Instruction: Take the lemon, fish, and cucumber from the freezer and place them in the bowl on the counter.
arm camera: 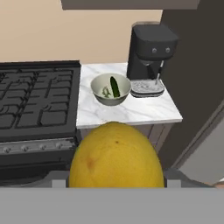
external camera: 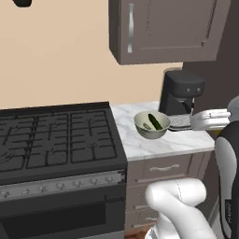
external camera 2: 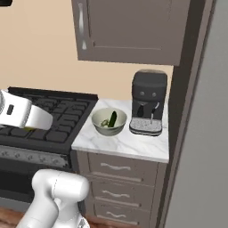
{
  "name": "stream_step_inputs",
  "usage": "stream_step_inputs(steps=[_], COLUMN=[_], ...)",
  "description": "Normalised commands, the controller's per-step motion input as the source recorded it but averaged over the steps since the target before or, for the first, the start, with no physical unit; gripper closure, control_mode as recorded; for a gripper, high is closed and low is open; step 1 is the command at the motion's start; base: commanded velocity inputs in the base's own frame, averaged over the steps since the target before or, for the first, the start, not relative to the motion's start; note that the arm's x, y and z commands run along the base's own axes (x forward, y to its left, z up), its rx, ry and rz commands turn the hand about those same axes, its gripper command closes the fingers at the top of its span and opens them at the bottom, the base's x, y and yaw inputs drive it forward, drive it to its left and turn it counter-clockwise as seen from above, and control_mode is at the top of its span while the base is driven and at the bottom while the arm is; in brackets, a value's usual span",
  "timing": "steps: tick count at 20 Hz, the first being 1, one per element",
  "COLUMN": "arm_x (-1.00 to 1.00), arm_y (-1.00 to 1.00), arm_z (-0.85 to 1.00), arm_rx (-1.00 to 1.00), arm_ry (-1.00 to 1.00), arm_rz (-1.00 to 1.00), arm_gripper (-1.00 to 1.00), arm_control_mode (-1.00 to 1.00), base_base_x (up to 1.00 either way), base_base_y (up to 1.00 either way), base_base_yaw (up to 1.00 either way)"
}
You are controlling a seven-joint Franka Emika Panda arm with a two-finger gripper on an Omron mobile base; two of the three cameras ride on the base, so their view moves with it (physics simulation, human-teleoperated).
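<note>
The lemon (arm camera: 116, 157) fills the bottom of the hand view, large and yellow-orange, with my gripper (arm camera: 116, 178) shut on it and the finger tips hidden behind it. It hangs in front of the counter (arm camera: 131, 111), well short of the bowl (arm camera: 98, 83). The pale olive bowl (external camera: 142, 130) (external camera 2: 101, 127) stands on the marble beside the coffee machine. The dark green cucumber (arm camera: 114, 86) (external camera: 154, 121) (external camera 2: 112, 119) leans inside it. A small pale thing (arm camera: 106, 92) lies beside the cucumber; I cannot tell whether it is the fish. The freezer's grey door (external camera 2: 200, 156) rises at the right.
A black coffee machine (external camera: 181, 93) (external camera 2: 148, 102) stands right of the bowl. The black gas stove (external camera: 56, 140) (external camera 2: 49, 116) adjoins the counter's left side. A brown wall cupboard (external camera: 163, 28) hangs above. Grey-brown drawers (external camera 2: 116, 171) sit under the marble.
</note>
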Motion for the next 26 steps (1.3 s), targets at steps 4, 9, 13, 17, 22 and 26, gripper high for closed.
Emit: stream_step_inputs(steps=[4,9,13,17,22,26], arm_x=[0.00,0.00,0.00,0.00,0.25,0.63], arm_y=[0.00,0.00,0.00,0.00,0.00,0.00], arm_z=[0.00,0.00,0.00,0.00,-0.06,-0.44], arm_rx=[0.00,0.00,0.00,0.00,0.00,0.00], arm_ry=[0.00,0.00,0.00,0.00,0.01,0.07], arm_rz=[0.00,0.00,0.00,0.00,0.00,0.00], arm_gripper=[1.00,1.00,1.00,1.00,1.00,1.00], arm_control_mode=[1.00,1.00,1.00,1.00,-1.00,-1.00], base_base_x=[0.65,0.64,0.40,0.29,0.04,0.00], base_base_y=[0.41,0.23,0.07,0.01,0.00,0.00], base_base_yaw=[0.00,0.00,0.00,0.01,0.00,0.00])
